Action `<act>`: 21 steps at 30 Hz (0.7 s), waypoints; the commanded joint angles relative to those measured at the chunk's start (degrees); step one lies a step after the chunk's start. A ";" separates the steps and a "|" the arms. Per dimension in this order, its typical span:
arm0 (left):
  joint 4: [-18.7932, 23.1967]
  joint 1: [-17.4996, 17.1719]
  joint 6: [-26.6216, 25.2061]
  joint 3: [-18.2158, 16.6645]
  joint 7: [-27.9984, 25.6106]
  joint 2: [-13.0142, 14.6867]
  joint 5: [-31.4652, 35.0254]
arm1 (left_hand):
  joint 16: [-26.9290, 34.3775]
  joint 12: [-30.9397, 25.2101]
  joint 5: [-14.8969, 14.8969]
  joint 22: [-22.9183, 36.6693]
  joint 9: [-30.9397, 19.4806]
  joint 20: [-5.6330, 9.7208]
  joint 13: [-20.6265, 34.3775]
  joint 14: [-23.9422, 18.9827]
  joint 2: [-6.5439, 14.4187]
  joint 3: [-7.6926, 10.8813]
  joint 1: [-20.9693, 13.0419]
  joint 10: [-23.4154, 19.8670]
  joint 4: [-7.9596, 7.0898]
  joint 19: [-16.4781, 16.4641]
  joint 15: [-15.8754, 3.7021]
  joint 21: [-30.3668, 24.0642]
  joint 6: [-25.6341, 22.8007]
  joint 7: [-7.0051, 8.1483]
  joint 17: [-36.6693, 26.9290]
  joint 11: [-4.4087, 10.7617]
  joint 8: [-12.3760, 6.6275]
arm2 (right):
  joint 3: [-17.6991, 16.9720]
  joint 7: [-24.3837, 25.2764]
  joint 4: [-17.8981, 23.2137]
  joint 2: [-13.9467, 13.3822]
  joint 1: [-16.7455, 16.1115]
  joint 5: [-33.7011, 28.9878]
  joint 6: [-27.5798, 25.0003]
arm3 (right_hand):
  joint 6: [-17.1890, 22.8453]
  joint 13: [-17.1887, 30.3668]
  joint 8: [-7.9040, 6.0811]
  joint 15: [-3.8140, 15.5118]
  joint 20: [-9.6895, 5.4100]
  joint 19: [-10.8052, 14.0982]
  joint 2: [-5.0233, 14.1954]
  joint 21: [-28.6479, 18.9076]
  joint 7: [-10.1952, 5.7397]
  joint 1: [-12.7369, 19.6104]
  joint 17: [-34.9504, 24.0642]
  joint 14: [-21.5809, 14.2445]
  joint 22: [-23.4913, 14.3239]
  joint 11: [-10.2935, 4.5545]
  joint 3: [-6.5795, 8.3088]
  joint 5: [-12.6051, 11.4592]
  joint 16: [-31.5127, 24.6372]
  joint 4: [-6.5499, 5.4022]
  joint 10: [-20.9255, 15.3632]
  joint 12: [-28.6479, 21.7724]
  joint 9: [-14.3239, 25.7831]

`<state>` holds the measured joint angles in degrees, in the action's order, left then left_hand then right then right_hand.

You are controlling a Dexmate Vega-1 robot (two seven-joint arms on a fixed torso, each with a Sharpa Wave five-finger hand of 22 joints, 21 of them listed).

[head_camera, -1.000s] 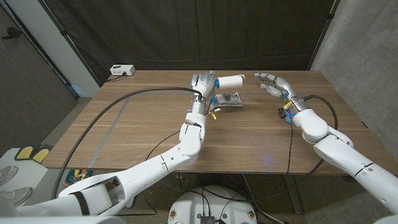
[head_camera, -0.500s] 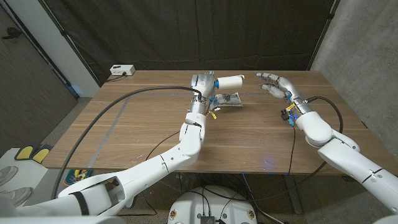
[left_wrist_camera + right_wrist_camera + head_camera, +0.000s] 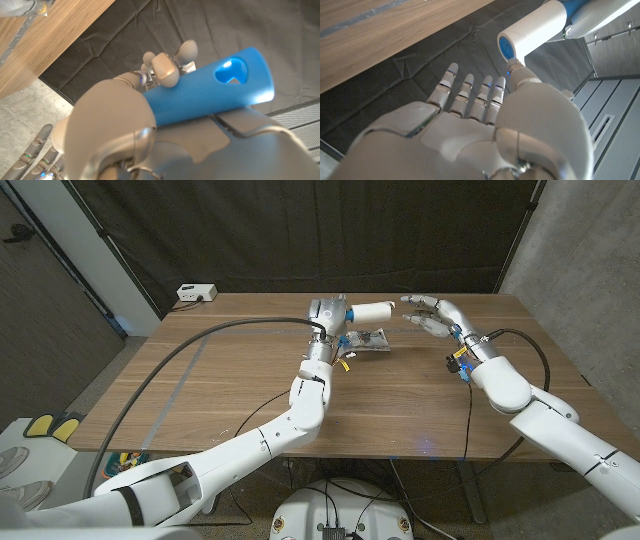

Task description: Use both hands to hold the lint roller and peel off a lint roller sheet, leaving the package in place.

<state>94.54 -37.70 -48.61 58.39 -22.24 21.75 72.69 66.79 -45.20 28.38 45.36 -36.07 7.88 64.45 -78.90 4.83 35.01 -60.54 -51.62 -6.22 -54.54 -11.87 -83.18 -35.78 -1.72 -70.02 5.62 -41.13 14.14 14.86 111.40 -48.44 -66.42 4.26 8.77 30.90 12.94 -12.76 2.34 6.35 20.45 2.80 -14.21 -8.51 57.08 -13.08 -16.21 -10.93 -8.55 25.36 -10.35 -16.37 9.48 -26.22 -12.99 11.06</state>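
Note:
My left hand (image 3: pixel 326 314) grips the blue handle (image 3: pixel 200 95) of the lint roller and holds it above the far middle of the table. The white roll (image 3: pixel 371 310) points toward my right hand (image 3: pixel 430 316). That right hand is open with fingers spread, a short gap from the roll's end (image 3: pixel 510 46). In the right wrist view the fingers (image 3: pixel 470 95) reach toward the white roll (image 3: pixel 535 27). The clear crinkled package (image 3: pixel 365 338) lies on the table just under the roller.
A white box (image 3: pixel 196 293) sits at the table's far left corner. A thick black cable (image 3: pixel 180 360) runs across the left part of the wooden table (image 3: pixel 400 400). Dark curtains hang behind.
My right hand has moved left toward the roll's end, closing most of the gap. The left hand and roller have stayed in place.

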 commanded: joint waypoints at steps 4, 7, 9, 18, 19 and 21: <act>0.78 -0.45 0.49 0.06 0.65 0.38 0.76 | 0.52 -0.70 -0.15 0.07 0.00 4.28 0.20 0.06 -0.07 0.61 -0.72 -0.05 -0.05 -0.42 -0.04 -0.07 -1.02 -0.24 -0.10 0.28 -0.34 | 2.74 3.38 0.58 2.09 2.98 -8.58 -1.10 | 1.62 0.31 -0.75 3.02 -0.51 1.23 -0.45 -0.57 -0.54 0.65 -0.41 -1.37 -0.09 -0.92 -0.82 -0.56 -0.85 -0.13 -0.99 -0.42 0.32; 0.87 -0.65 0.46 -0.01 0.64 0.45 0.93 | 0.63 -0.57 -0.26 0.02 0.18 4.27 -0.24 0.07 -0.11 0.65 -0.74 -0.11 -0.05 -0.51 -0.04 -0.10 -1.04 -0.19 -0.09 0.27 -0.29 | 3.09 3.96 -0.08 2.91 3.56 -9.27 -0.19 | 2.46 0.40 -0.97 3.42 -0.63 1.73 -0.52 -0.76 -0.75 0.82 -0.54 -2.01 -0.11 -1.12 -1.17 -0.69 -1.25 -0.17 -1.68 -0.64 0.32; 1.01 -0.81 0.45 -0.16 0.64 0.47 0.90 | 0.70 -0.72 -0.34 -0.04 0.27 4.27 -0.10 0.08 -0.09 0.69 -0.77 -0.08 -0.04 -0.50 -0.05 -0.07 -1.08 -0.18 -0.09 0.28 -0.30 | 3.31 3.54 -0.37 3.06 3.99 -9.31 0.23 | 3.78 0.51 -1.32 3.76 -0.71 2.20 -0.53 -0.93 -0.97 0.98 -0.74 -2.65 -0.15 -1.70 -1.69 -0.88 -1.72 -0.31 -2.66 -0.93 0.32; 1.31 -1.21 0.87 -0.52 -0.38 0.59 1.07 | 0.92 -0.90 -0.59 0.04 0.30 4.29 -0.20 0.13 -0.06 0.80 -0.78 -0.08 -0.06 -0.46 -0.04 -0.15 -0.97 -0.22 -0.08 0.42 -0.34 | 4.38 1.70 -1.21 3.58 5.79 -9.52 0.47 | 7.03 0.82 -2.10 4.46 -0.92 2.85 -0.47 -1.17 -1.38 1.62 -1.27 -4.21 -0.22 -1.74 -2.94 -1.35 -2.96 -0.48 -5.40 -1.76 0.33; 1.40 -1.27 0.91 -0.59 -0.46 0.61 1.05 | 0.94 -0.87 -0.62 0.12 0.34 4.29 -0.26 0.12 -0.06 0.81 -0.78 -0.05 -0.07 -0.54 -0.04 -0.24 -1.06 -0.23 -0.07 0.41 -0.37 | 4.46 1.58 -1.39 3.66 5.95 -9.45 0.68 | 7.29 0.84 -2.17 4.54 -0.99 2.84 -0.46 -1.17 -1.38 1.66 -1.31 -4.23 -0.23 -1.67 -3.02 -1.37 -3.01 -0.48 -5.35 -1.72 0.33; 1.46 -1.33 1.02 -0.67 -0.66 0.65 1.10 | 1.02 -0.85 -0.70 0.14 0.30 4.29 -0.41 0.09 -0.04 0.83 -0.77 -0.06 -0.09 -0.54 -0.04 -0.27 -0.97 -0.20 -0.07 0.40 -0.40 | 4.65 1.68 -1.82 3.94 6.22 -9.57 1.13 | 8.20 0.92 -2.41 4.56 -1.07 2.93 -0.34 -1.20 -1.37 1.87 -1.42 -4.22 -0.24 -1.95 -3.24 -1.44 -3.15 -0.50 -6.01 -1.92 0.33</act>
<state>95.54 -38.51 -48.04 58.18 -21.87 22.18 73.52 67.40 -45.64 27.92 45.37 -35.65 7.88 64.04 -78.91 4.77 35.51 -60.78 -51.59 -6.23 -54.54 -11.87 -83.18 -35.85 -1.66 -70.03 5.63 -41.04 17.58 17.41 110.89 -45.53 -62.09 -4.39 8.78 38.13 13.69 -14.66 2.25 5.42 22.79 2.31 -15.10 -9.85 58.09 -14.26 -19.83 -11.08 -10.41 22.39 -11.47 -19.08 9.04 -31.30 -14.43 11.06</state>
